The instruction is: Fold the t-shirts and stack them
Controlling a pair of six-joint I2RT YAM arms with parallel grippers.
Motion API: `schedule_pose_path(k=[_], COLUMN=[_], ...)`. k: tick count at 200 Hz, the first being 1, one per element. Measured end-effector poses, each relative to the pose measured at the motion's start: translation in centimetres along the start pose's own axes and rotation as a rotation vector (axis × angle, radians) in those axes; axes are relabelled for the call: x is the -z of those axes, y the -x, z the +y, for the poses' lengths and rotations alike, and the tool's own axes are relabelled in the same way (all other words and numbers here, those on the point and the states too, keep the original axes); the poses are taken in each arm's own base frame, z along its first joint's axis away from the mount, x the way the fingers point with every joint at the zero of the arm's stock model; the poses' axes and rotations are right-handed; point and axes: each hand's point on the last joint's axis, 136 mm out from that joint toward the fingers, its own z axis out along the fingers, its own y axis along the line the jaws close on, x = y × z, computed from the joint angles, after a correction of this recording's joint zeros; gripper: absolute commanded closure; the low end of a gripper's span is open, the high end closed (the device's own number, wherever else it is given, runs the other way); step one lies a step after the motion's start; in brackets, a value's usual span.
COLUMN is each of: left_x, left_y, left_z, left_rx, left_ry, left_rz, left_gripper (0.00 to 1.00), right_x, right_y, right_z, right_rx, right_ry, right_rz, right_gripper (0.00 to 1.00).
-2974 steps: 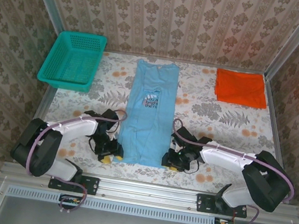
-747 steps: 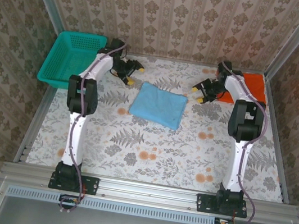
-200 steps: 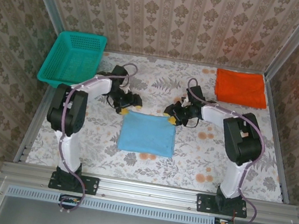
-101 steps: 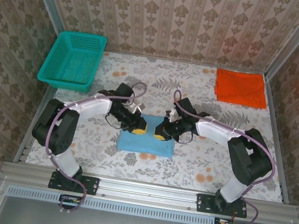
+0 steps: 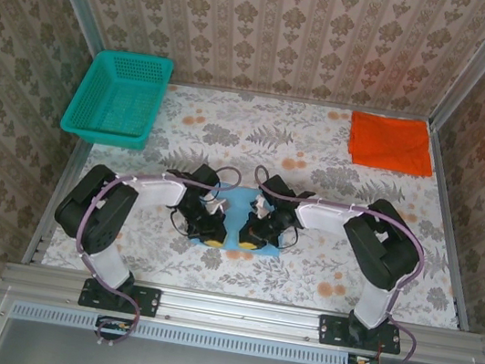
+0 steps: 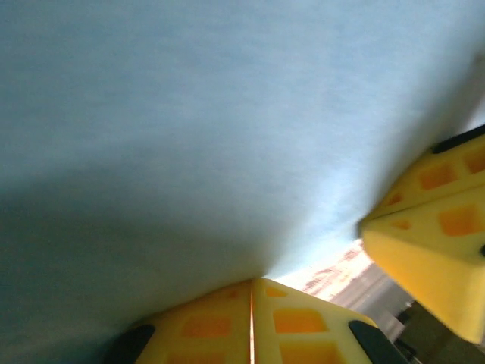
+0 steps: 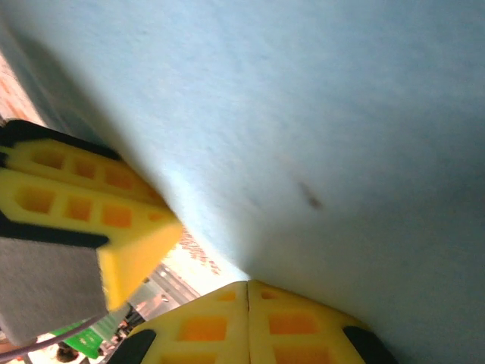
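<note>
The light blue t-shirt (image 5: 235, 207) lies folded on the floral table, near the front and centre, mostly covered by both arms. My left gripper (image 5: 213, 238) and right gripper (image 5: 248, 241) sit side by side at its near edge. In the left wrist view the blue cloth (image 6: 227, 114) runs out from the tips of my left gripper (image 6: 251, 282), whose yellow fingers are pressed together. The right wrist view is alike: blue cloth (image 7: 341, 114) leaves my right gripper (image 7: 248, 284), shut. The orange-red t-shirt (image 5: 392, 142) lies folded at the back right.
A teal mesh basket (image 5: 118, 96) stands at the back left corner. Patterned walls close in the table on three sides. The other gripper's yellow finger (image 6: 432, 235) is close on the right in the left wrist view.
Both grippers have moved from the blue shirt's far edge toward the near edge, carrying cloth over it. The blue patch looks shorter and is largely hidden under the arms.
</note>
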Motion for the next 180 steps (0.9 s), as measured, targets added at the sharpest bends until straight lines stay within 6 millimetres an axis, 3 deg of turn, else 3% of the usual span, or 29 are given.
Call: schedule_pose_path(k=[40, 103, 152, 180], left_x=[0.8, 2.9, 3.3, 4.8], left_y=[-0.1, 0.2, 0.2, 0.9], left_z=[1.8, 4.9, 5.3, 4.3], left_rx=[-0.020, 0.037, 0.063, 0.065], left_ry=[0.089, 0.197, 0.202, 0.201], left_rz=[-0.069, -0.159, -0.156, -0.179], left_gripper=[0.92, 0.85, 0.84, 0.80], right_x=[0.3, 1.9, 3.6, 5.3], right_y=[0.1, -0.7, -1.1, -1.1], right_z=[-1.3, -2.9, -4.2, -4.2], right_rx=[0.020, 0.052, 0.007, -0.017], right_ry=[0.001, 0.026, 0.026, 0.038], right_rz=[0.000, -0.026, -0.066, -0.118], right_gripper=[0.88, 0.70, 0.67, 0.70])
